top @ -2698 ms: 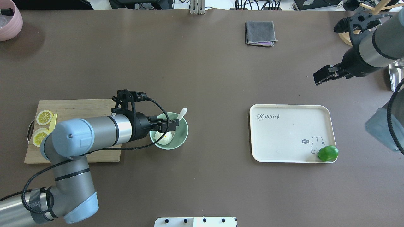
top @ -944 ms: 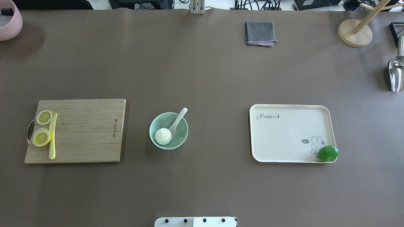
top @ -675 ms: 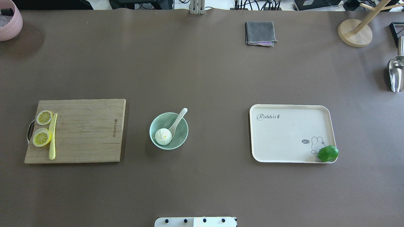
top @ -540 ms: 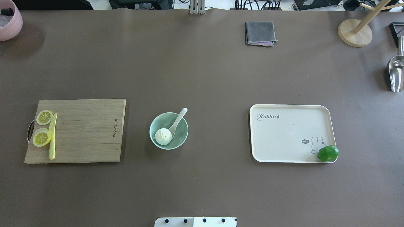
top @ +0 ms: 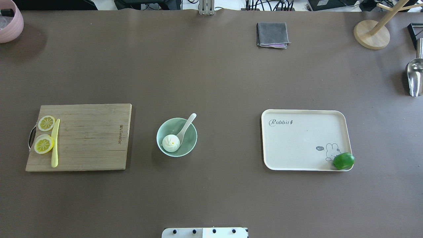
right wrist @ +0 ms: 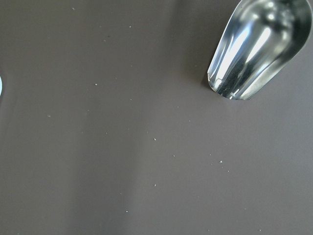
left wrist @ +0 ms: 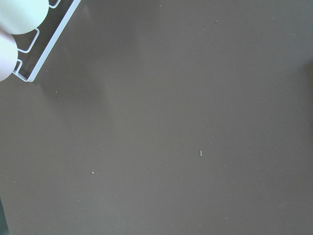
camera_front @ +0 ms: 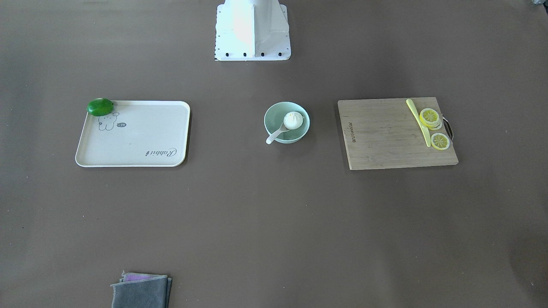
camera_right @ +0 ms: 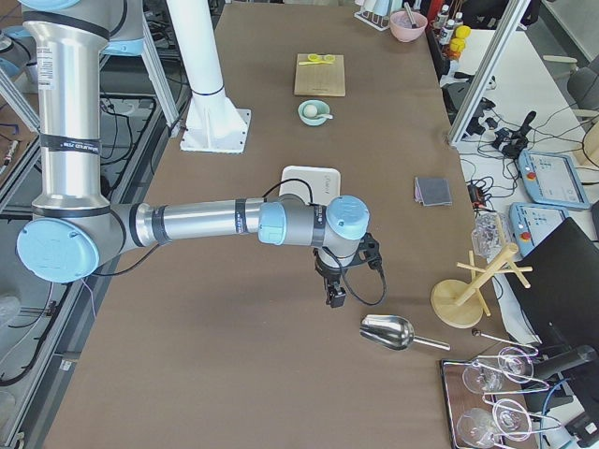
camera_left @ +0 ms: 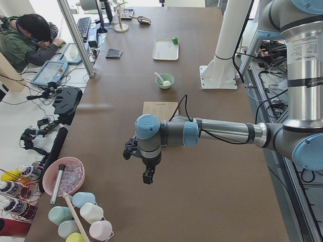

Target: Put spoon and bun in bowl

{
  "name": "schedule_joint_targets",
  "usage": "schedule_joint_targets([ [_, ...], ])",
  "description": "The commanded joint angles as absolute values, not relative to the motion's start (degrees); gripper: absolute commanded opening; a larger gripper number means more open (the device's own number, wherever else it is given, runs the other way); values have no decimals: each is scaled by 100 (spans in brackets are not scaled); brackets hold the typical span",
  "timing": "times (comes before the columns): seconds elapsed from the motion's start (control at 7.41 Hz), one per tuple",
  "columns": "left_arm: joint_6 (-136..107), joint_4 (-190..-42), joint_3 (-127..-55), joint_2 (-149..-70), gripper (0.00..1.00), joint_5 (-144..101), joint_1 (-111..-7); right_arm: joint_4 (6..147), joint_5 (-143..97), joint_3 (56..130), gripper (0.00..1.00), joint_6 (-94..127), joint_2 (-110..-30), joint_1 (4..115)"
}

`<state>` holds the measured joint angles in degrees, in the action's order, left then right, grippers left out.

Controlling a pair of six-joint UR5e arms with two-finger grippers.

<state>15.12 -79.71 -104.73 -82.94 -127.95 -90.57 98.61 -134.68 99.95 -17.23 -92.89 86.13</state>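
Note:
The pale mint-green bowl [top: 189,140] stands on the table between the cutting board and the tray; it also shows in the front view [camera_front: 274,116]. The white pleated bun [top: 171,143] lies inside it. The white spoon [top: 187,123] rests in the bowl with its scoop beside the bun and its handle over the far-right rim. Neither gripper shows in the overhead or front view. My left gripper [camera_left: 146,176] hangs over bare table far from the bowl, my right gripper [camera_right: 334,295] near a metal scoop. I cannot tell whether either is open or shut.
A wooden cutting board [top: 89,138] with lemon slices [top: 43,144] and a yellow knife [top: 55,142] lies left of the bowl. A cream tray [top: 297,142] with a green lime [top: 343,161] lies right. A grey cloth [top: 272,34], a metal scoop [top: 414,76], a wooden stand [top: 371,34] and a pink bowl [top: 10,23] lie at the far edge.
My left gripper, earlier over the bowl, and my right arm have both left the overhead view. The bun and spoon stay in the bowl. Nothing on the table has moved in the last second.

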Motion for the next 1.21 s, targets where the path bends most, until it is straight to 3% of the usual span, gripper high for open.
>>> schedule_joint_targets([
  [0.0,1538,-7954,-10538,-8314,100,-12788,-9044,9853,-13474,9993,100,-1740,-9290,8613],
  [1.08,1538,-7980,-10573,-8279,100,-12806,-9044,9844,-13456,9993,100,-1705,-9281,8350],
])
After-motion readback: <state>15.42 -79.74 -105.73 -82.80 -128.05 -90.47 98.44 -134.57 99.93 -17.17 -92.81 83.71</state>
